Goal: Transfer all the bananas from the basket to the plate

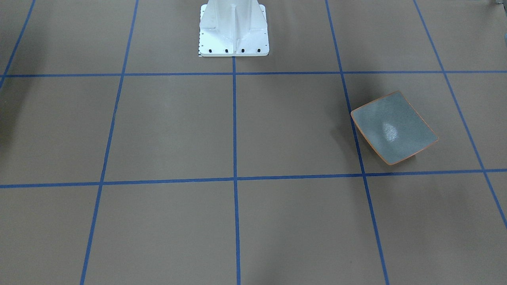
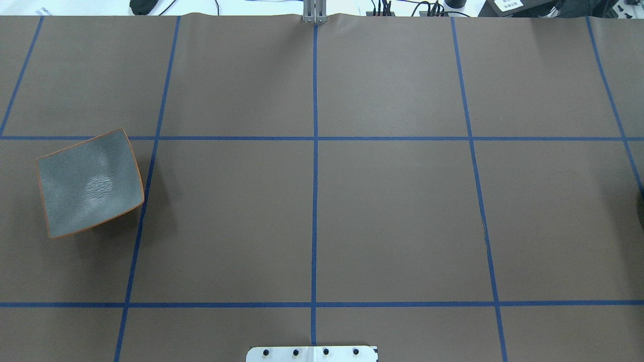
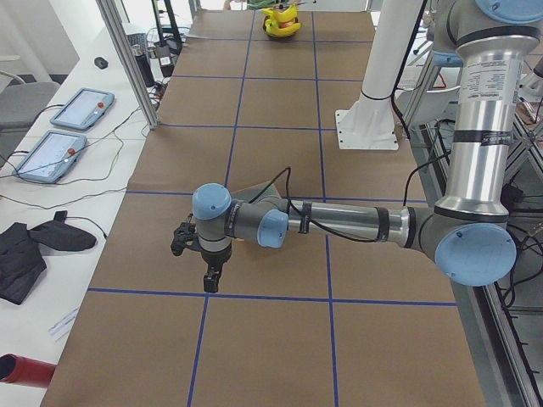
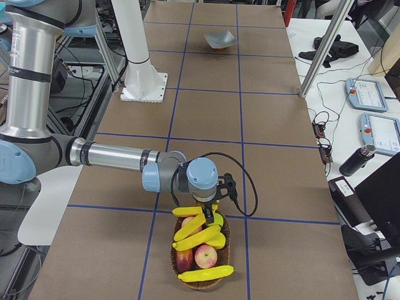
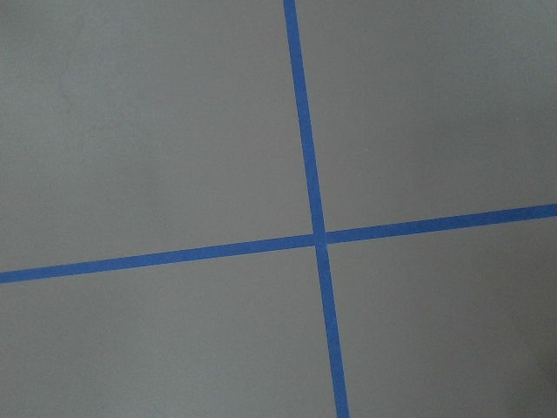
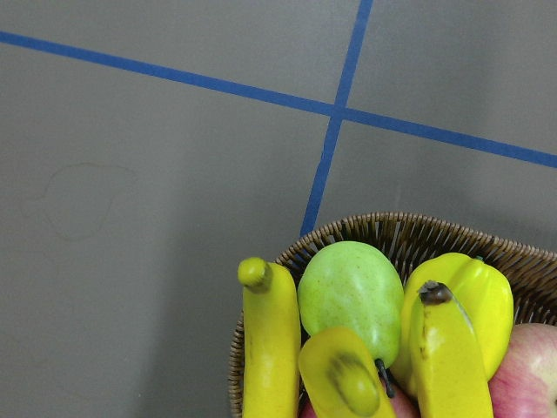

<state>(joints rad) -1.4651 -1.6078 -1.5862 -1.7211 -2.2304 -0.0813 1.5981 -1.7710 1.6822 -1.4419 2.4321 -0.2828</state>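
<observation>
Step in hand: opening reach, by my read. The right gripper hangs over the far rim of the basket, and nothing is on the plate yet.
Bananas: all four bananas are in the basket, piled with two red apples and a green fruit at the far right end of the tabletop.
Plate: bare, at the far left end, well apart from the basket.
Right jaws: seen only from the side camera, so I cannot tell how they stand.
Left jaws: same story. The left gripper hovers low near the plate's end, and I cannot tell their state.
Next move: likely a descent onto the topmost banana, gripping across its middle so the curve does not roll out.
View differences: the overhead and front views show only the plate, neither arm nor basket. The right wrist and right side views show the green fruit wedged among the bananas, and the left wrist sees just blue tape.
</observation>
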